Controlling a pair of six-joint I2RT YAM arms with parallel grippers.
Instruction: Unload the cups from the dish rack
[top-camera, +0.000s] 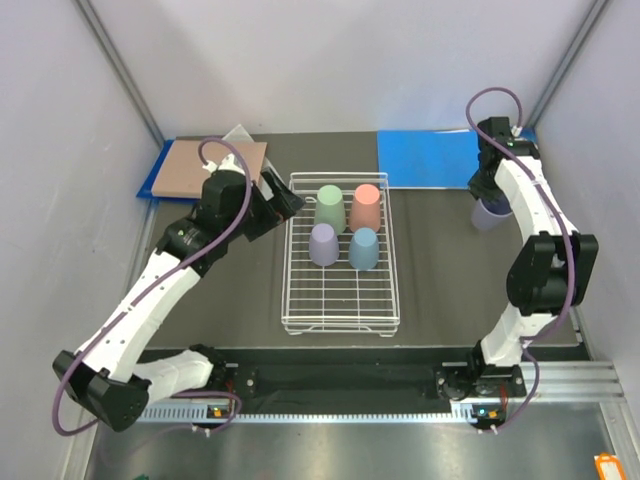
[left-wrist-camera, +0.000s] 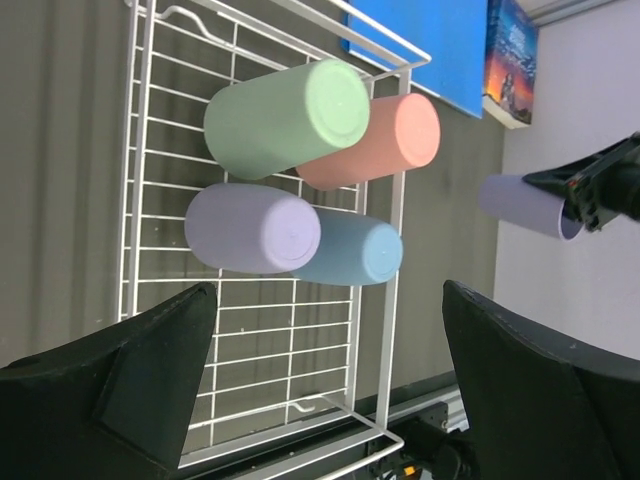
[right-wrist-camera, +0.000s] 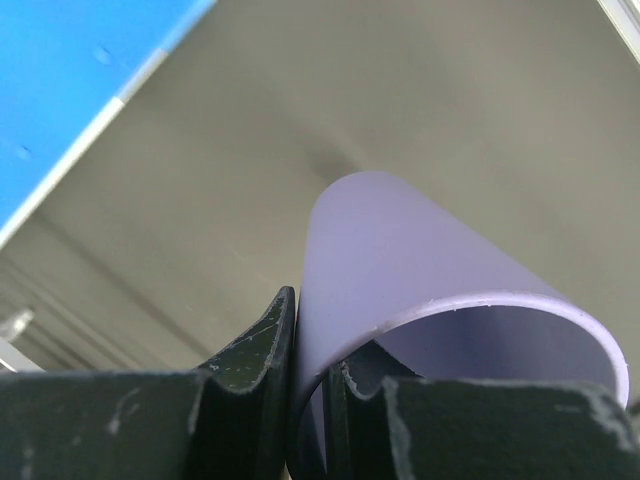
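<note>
Mid-frame, dish rack (top-camera: 340, 300) | cups (top-camera: 329, 207): likely light, stiff, slick; pinch sidewall | left gripper (left-wrist-camera: 328, 290) spread wide | right gripper (right-wrist-camera: 310, 335) pinching lilac cup (right-wrist-camera: 400, 250)

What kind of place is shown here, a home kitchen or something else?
Probably a robot test cell, not a kitchen: left arm and right arm bolted to one rail, plain white walls, and a dish rack staged on a dark tabletop.

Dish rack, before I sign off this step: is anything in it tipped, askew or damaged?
Nothing stands out. The dish rack sits square; the green cup, pink cup, purple cup and blue cup stand upside down, close together, none tipped.
</note>
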